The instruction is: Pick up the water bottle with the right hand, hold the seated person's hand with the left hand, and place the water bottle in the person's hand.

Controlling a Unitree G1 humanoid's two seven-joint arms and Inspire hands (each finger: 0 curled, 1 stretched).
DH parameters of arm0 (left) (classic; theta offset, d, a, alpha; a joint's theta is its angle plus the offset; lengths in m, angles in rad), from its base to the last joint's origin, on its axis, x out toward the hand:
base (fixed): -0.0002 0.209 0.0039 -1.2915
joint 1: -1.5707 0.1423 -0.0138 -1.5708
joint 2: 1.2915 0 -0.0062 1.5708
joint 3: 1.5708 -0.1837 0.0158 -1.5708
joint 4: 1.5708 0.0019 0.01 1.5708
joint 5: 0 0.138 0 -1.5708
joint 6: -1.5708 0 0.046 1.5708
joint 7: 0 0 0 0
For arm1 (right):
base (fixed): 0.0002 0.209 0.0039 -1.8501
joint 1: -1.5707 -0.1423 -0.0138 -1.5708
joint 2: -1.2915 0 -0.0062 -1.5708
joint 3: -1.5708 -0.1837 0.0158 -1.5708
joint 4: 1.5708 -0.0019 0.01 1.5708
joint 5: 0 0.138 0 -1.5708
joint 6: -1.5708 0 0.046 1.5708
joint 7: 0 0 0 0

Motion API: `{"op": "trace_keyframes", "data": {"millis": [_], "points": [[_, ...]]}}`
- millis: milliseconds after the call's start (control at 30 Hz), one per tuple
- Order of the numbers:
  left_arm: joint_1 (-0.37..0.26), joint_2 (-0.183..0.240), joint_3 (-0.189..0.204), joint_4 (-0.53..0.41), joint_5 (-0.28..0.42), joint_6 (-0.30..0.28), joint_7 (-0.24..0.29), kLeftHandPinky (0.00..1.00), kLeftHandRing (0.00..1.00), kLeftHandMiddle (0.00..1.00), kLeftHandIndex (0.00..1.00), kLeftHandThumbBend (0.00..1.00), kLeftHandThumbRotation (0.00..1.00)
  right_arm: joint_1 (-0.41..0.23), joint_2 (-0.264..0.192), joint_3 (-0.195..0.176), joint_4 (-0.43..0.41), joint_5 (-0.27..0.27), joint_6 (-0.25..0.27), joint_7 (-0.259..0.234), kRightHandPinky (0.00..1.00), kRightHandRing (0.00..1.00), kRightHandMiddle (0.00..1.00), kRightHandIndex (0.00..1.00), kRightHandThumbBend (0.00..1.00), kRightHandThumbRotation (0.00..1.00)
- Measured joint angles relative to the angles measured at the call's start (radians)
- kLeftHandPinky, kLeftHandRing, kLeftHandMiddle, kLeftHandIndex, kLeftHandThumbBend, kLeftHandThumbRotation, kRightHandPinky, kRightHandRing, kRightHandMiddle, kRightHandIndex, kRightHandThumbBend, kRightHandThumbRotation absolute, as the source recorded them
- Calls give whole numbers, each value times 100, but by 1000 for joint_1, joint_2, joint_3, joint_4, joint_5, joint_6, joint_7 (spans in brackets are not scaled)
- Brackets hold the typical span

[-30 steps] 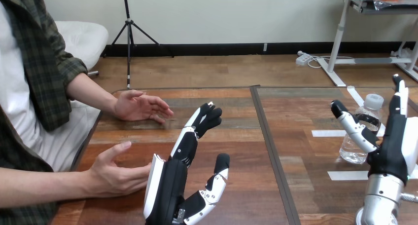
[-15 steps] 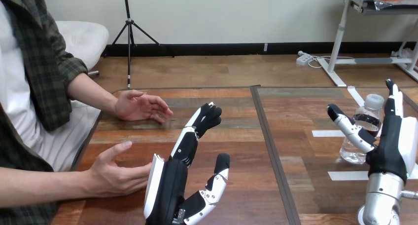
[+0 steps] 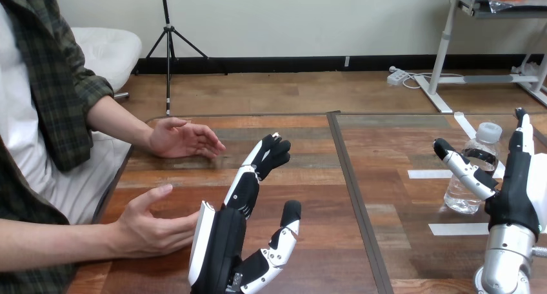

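a: one water bottle (image 3: pixel 462 194), clear round plastic with a white cap, upright on the wooden surface (image 3: pixel 309 178) at the right. three flat white tape strips (image 3: pixel 427 174) lie near it.
b: right hand (image 3: pixel 516 184) just beside it, spread wide, fingers straight ahead, thumb across the bottle's front. touching? cannot tell.
a: left hand (image 3: pixel 226 236), glossy black with a white shell, also wide, holding nothing.
b: two human hands at the left. the person's nearer hand (image 3: pixel 151 226) curves just beside that shell, and the person's farther hand (image 3: pixel 184 139) sits loosely open over the far corner.
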Motion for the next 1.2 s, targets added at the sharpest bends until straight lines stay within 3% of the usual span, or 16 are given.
{"op": "trace_keyframes", "data": {"millis": [1200], "points": [[0,0,2,0,3,0,3,95,86,87,90,15,17,-24,-5,19,29,35,86,22,100,100,100,100,100,55]]}}
